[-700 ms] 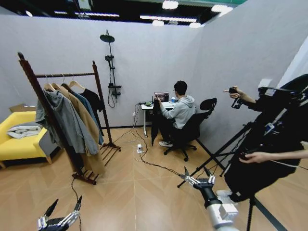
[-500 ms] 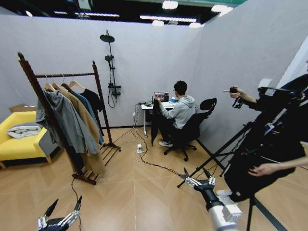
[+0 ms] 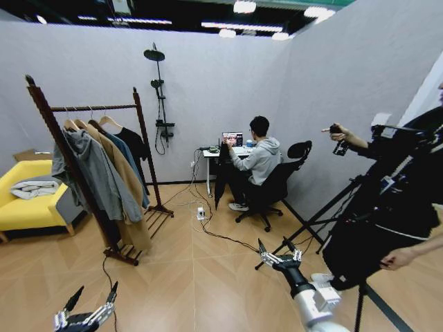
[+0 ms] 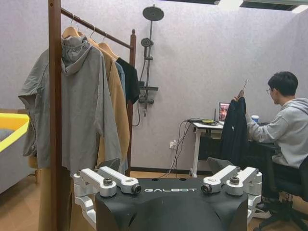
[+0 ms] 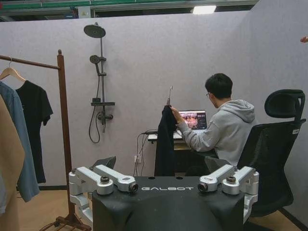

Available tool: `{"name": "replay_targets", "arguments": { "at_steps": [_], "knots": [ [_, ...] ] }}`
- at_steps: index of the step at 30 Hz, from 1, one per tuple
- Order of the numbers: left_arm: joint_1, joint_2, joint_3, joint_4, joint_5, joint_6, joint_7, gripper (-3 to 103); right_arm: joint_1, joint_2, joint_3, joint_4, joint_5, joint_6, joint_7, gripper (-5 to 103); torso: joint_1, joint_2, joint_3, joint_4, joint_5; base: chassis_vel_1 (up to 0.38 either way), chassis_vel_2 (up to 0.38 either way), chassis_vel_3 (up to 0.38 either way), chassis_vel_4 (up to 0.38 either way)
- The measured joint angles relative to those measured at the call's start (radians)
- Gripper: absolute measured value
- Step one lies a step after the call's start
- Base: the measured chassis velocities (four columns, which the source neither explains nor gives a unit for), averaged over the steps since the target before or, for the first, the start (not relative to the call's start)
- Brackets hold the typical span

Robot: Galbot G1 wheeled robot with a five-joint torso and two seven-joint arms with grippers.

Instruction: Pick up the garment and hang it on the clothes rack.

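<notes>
Black garment (image 3: 221,181) hung on its hanger from the raised hand (image 5: 173,112) of a seated person at the desk (image 3: 220,153), well apart from the reddish-brown wooden clothes rack (image 3: 91,108). Left gripper (image 3: 88,308) low near the floor, fingers spread wide. Right gripper (image 3: 278,254) extended forward, fingers also wide, empty.

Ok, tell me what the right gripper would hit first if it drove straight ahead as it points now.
Probably the garment, held up on its hanger by the seated person's hand, straight ahead of the open right gripper. Bare floor lies between; depth is uncertain.
</notes>
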Motion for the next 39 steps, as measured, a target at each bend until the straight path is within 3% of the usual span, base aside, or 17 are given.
{"name": "replay_targets", "arguments": {
  "at_steps": [16, 38, 39],
  "knots": [
    [0.000, 0.000, 0.000, 0.000, 0.000, 0.000, 0.000, 100, 0.001, 0.007, -0.006, -0.017, -0.024, 0.017, -0.007, 100, 0.000, 0.000, 0.000, -0.0002, -0.0002, -0.121, 0.120, 0.120, -0.120],
    [0.000, 0.000, 0.000, 0.000, 0.000, 0.000, 0.000, 100, -0.023, -0.001, 0.005, -0.019, -0.018, 0.050, -0.013, 100, 0.000, 0.000, 0.000, 0.0001, 0.0005, -0.319, 0.319, 0.342, -0.330],
    [0.000, 0.000, 0.000, 0.000, 0.000, 0.000, 0.000, 100, -0.024, 0.000, 0.003, -0.019, -0.018, 0.051, -0.014, 100, 0.000, 0.000, 0.000, -0.0001, -0.0011, -0.344, 0.338, 0.369, -0.346]
  ]
}}
